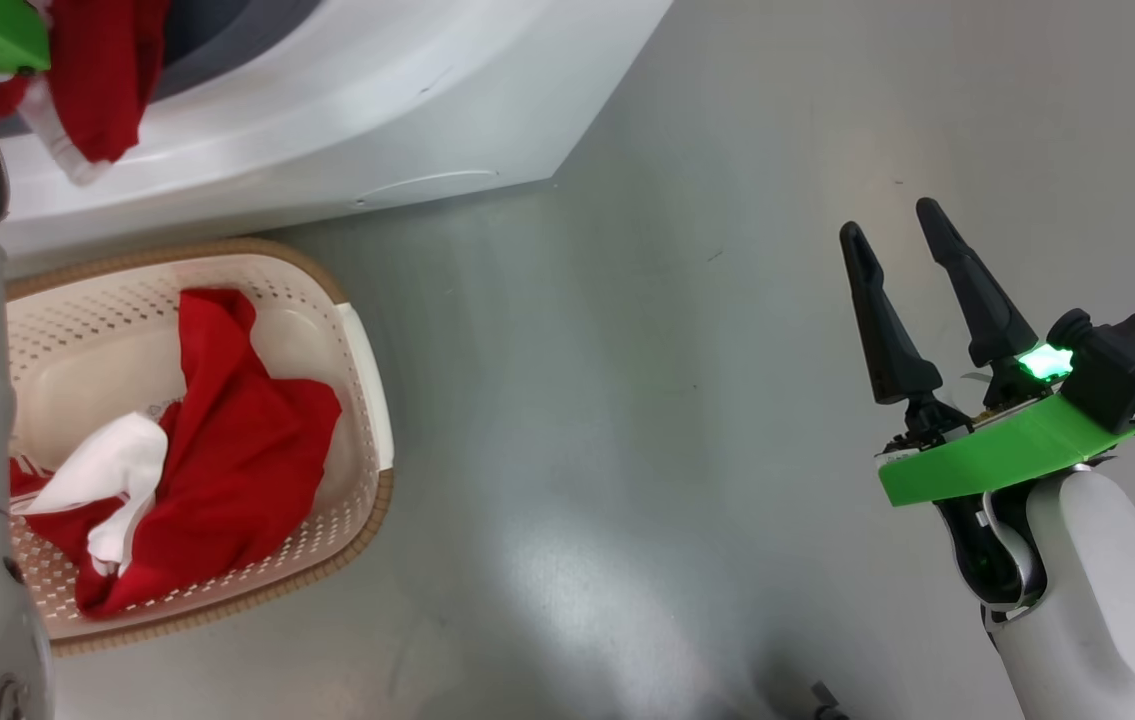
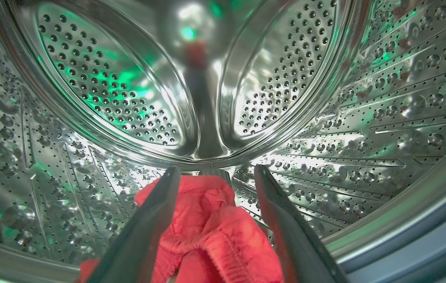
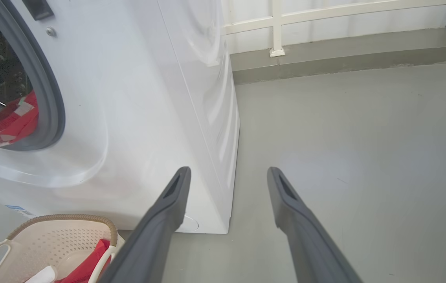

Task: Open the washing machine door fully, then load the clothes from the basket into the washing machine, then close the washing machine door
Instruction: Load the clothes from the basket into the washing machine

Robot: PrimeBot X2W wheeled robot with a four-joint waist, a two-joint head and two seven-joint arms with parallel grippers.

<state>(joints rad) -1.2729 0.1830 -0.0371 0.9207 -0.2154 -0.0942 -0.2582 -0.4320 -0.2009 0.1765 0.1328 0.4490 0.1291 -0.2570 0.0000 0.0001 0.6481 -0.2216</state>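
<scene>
My left gripper point(image 2: 217, 169) is inside the washing machine's steel drum point(image 2: 384, 98), open, its fingers spread on either side of a red garment point(image 2: 207, 232) lying on the drum floor. In the head view part of that red cloth point(image 1: 97, 80) hangs over the opening of the white washing machine point(image 1: 377, 100). More red and white clothes point(image 1: 227, 470) lie in the cream basket point(image 1: 367, 400) on the floor in front of the machine. My right gripper point(image 1: 888, 218) hovers open and empty over the floor, well to the right. The washing machine door is out of view.
The right wrist view looks past the open right gripper point(image 3: 228, 173) at the washing machine's side point(image 3: 191, 98), the basket point(image 3: 61, 218) at its foot and a low wall ledge point(image 3: 344, 51) beyond. Grey floor point(image 1: 677, 400) stretches right of the basket.
</scene>
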